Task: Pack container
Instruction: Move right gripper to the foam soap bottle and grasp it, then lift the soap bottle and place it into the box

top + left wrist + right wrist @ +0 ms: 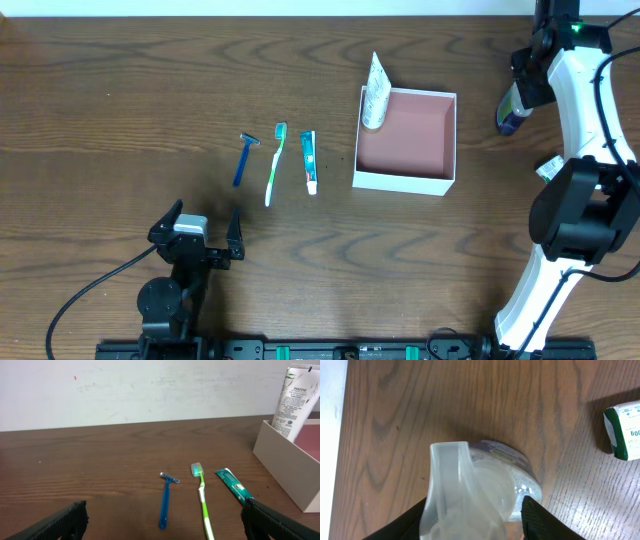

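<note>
Packing at an early stage. The square, white-walled container with a dusty pink inside (400, 181) sits on the counter, well to the left of my right jaws. It holds one item only, a white upright tube (375, 92) leaning in a corner on the side away from those jaws. My right jaws straddle a lavender bottle with a clear cap (515, 467); I cannot tell whether they grip it. My left jaws stand wide open and empty. Ahead of them lie a blue razor (243, 160), a green toothbrush (274, 165) and a teal toothpaste tube (309, 162), all unpacked. A green-and-white box (624, 432) near the right jaws is also unpacked.
</note>
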{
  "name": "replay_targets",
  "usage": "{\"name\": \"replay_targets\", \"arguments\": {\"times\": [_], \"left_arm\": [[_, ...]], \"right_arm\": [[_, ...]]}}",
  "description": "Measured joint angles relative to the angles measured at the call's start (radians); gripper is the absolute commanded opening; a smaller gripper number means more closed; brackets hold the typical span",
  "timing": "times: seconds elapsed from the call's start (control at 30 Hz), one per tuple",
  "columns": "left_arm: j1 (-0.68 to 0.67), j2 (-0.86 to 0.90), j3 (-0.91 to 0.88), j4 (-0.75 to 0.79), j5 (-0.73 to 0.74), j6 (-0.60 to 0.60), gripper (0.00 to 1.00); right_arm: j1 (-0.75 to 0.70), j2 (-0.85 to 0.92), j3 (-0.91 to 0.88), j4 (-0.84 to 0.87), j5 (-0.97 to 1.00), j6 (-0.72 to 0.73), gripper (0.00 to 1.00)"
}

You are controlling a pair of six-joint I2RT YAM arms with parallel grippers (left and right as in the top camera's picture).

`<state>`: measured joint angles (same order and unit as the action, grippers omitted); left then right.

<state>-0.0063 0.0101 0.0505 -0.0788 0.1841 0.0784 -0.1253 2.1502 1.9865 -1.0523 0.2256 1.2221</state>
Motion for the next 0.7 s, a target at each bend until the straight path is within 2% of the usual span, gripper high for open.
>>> {"name": "replay_targets", "arguments": {"times": [0.43,0.57,0.63,0.7], "left_arm": [[0.0,0.0,0.0,0.0,0.0,0.0,0.98],[0.0,0.0,0.0,0.0,0.0,0.0,0.98],[0.0,0.0,0.0,0.0,0.0,0.0,0.98],[0.0,0.0,0.0,0.0,0.0,0.0,0.98]], "right_arm": [[-0.032,0.0,0.0,0.024,0.013,-0.08,0.52],[-0.036,0.0,0.0,0.027,0.014,-0.117,0.48],[-0.037,0.0,0.0,0.028,0.014,-0.129,0.38],[-0.036,0.0,0.0,0.03,0.02,-0.138,0.36]]}}
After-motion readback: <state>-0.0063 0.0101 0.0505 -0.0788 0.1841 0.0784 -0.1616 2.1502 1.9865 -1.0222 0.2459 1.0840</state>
